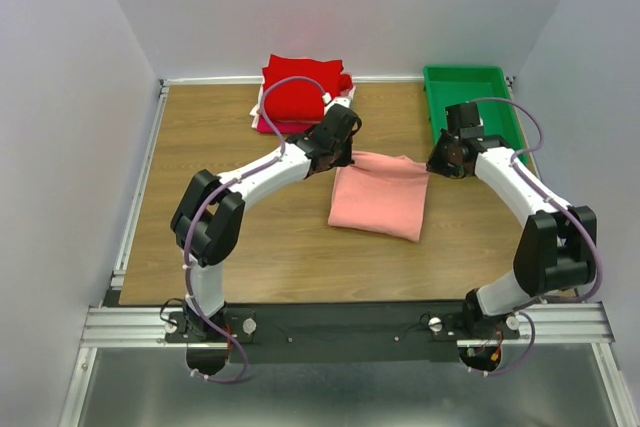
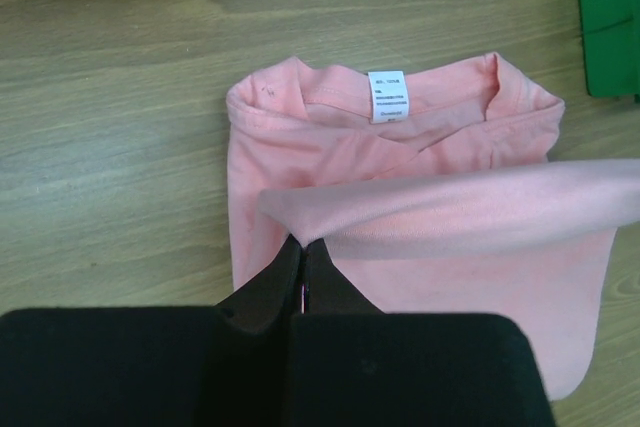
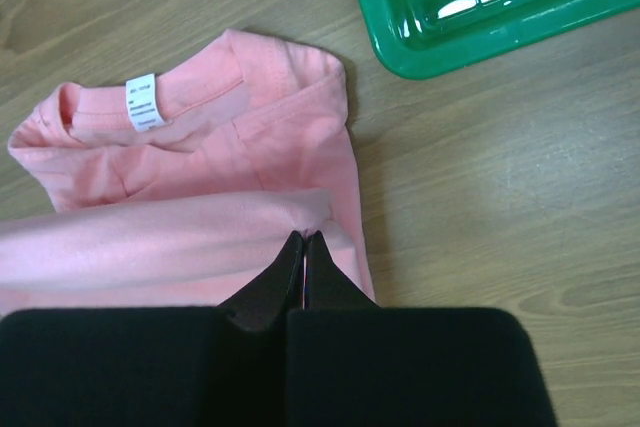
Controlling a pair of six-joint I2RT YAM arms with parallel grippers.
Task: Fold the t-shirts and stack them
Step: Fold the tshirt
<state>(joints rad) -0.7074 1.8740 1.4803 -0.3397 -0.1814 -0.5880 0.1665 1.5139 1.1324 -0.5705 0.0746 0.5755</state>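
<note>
Mid-fold: left gripper (image 2: 303,249) and right gripper (image 3: 303,244), clamped tight on the salmon-pink t-shirt (image 1: 380,205) (centre frame), should next lay its lifted edge toward the collar.

The wooden tabletop (image 1: 200,137) carries a salmon-pink t-shirt (image 1: 380,202), spread between the left claw (image 1: 347,159) and the right claw (image 1: 440,163), each pinching a fold of it. A stack of folded t-shirts (image 1: 300,92), red on top, lies beyond the left claw, and a green tray (image 1: 465,87) lies beyond the right claw.
</note>
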